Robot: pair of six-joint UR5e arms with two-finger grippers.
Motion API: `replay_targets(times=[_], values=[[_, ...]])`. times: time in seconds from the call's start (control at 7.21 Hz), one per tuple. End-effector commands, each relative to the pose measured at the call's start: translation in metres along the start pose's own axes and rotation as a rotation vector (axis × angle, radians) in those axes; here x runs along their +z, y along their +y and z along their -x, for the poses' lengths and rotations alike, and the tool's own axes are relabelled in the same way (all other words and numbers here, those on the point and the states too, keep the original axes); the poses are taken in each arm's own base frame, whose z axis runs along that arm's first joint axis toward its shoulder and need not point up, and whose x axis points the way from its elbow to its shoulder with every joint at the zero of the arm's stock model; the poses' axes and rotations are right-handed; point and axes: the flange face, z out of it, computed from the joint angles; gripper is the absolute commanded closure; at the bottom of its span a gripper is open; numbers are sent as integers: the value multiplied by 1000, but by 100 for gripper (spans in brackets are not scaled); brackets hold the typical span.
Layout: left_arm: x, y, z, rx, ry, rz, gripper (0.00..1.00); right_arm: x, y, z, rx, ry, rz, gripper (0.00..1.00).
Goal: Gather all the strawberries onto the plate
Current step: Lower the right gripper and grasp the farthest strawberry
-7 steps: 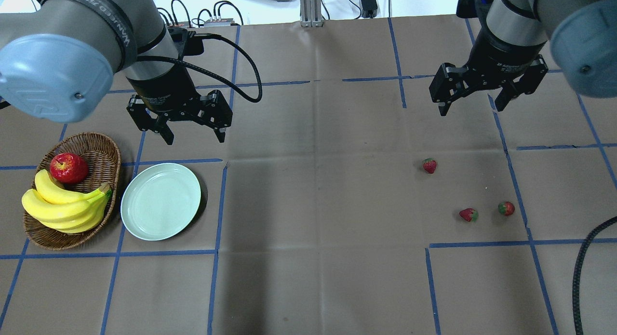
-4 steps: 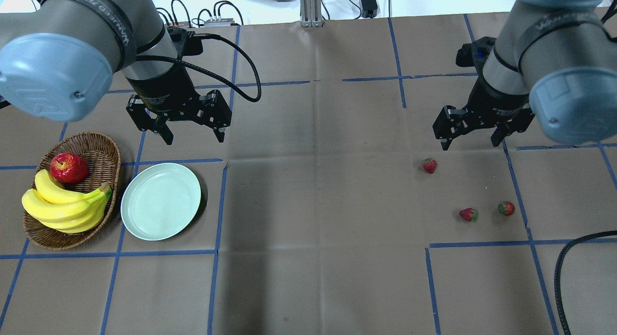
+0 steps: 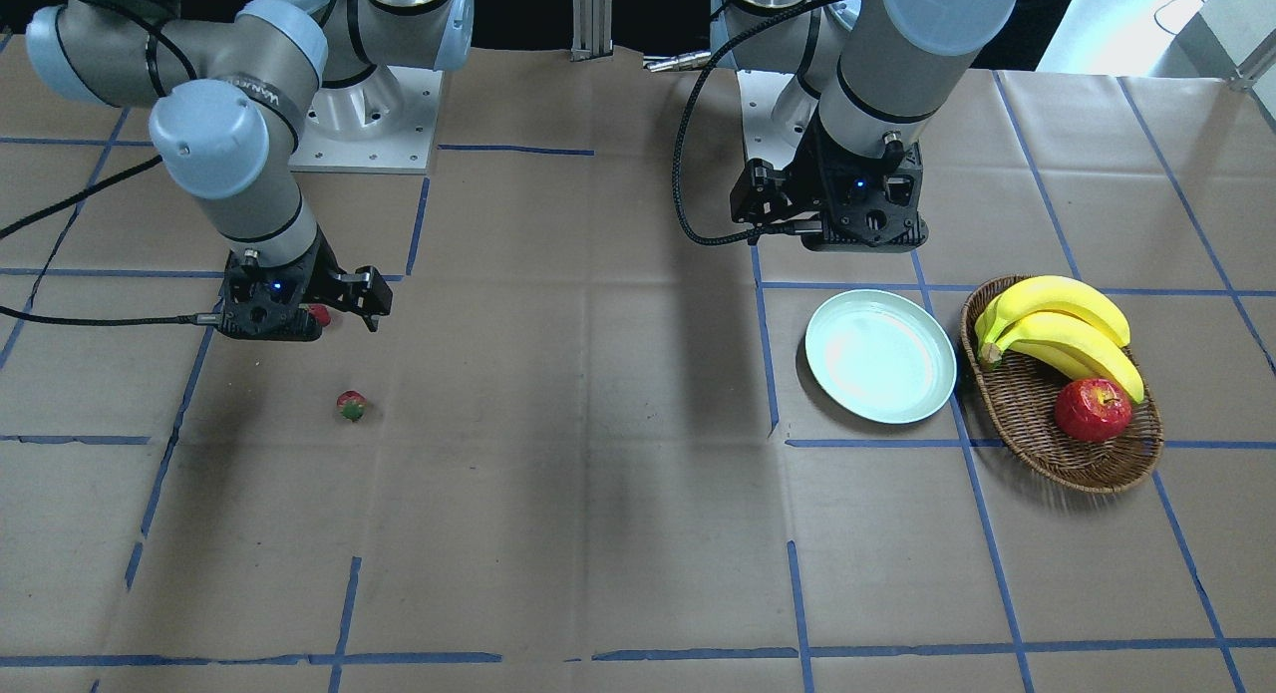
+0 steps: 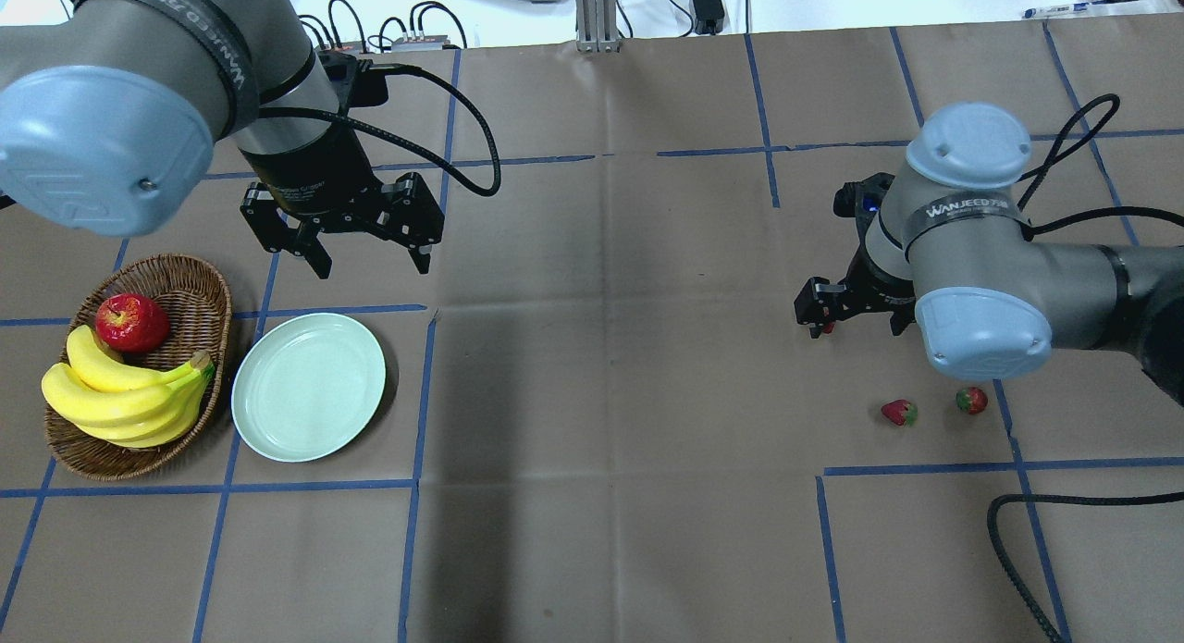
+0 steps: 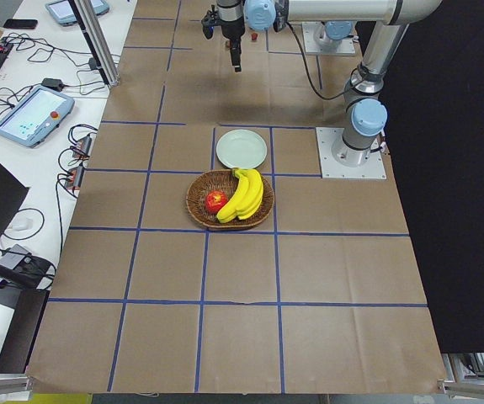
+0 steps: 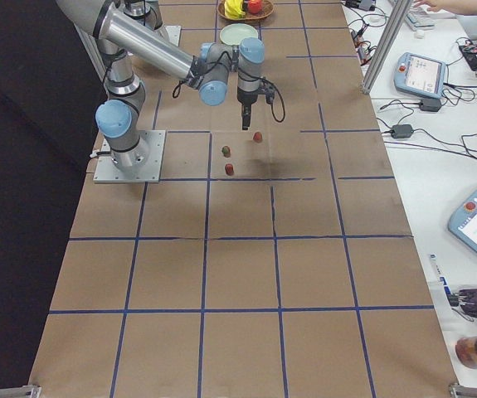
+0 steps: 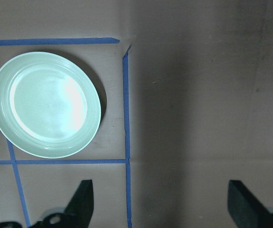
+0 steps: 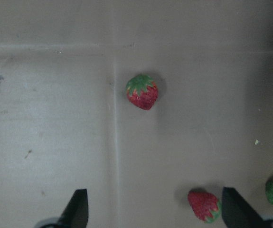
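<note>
Three strawberries lie on the right of the table. One strawberry [image 4: 826, 327] [image 8: 142, 91] lies at my right gripper's left finger, partly hidden in the overhead view. The other two [image 4: 898, 412] [image 4: 971, 401] lie nearer, apart from it. My right gripper [image 4: 856, 327] [image 8: 155, 213] is open and empty, low over the table. The mint-green plate [image 4: 308, 387] [image 7: 45, 104] sits empty on the left. My left gripper [image 4: 374, 264] [image 7: 160, 209] is open and empty, hovering just behind the plate.
A wicker basket [image 4: 199, 282] with a red apple [image 4: 132, 322] and bananas [image 4: 129, 393] stands left of the plate, almost touching it. A black cable [image 4: 1017, 532] loops over the table's right front. Blue tape lines cross the brown paper.
My right arm has swung forward and down, bringing its open gripper low over the farthest strawberry. The left arm and the plate have not moved.
</note>
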Motion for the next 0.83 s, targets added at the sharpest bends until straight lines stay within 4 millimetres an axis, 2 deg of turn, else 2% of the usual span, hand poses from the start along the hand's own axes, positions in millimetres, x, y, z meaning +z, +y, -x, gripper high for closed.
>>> replay_targets(times=[0.0, 0.42, 0.55, 0.69], values=[[-2, 1, 0, 1, 0, -3, 0, 31, -19, 3, 7, -33, -29, 0], [-5, 4, 0, 3, 1, -11, 0, 66, -37, 2, 9, -31, -59, 0], [-5, 4, 0, 3, 1, -8, 0, 69, -37, 3, 9, -33, -53, 4], [-3, 3, 1, 1, 1, -6, 0, 68, -37, 2, 7, -31, -52, 16]])
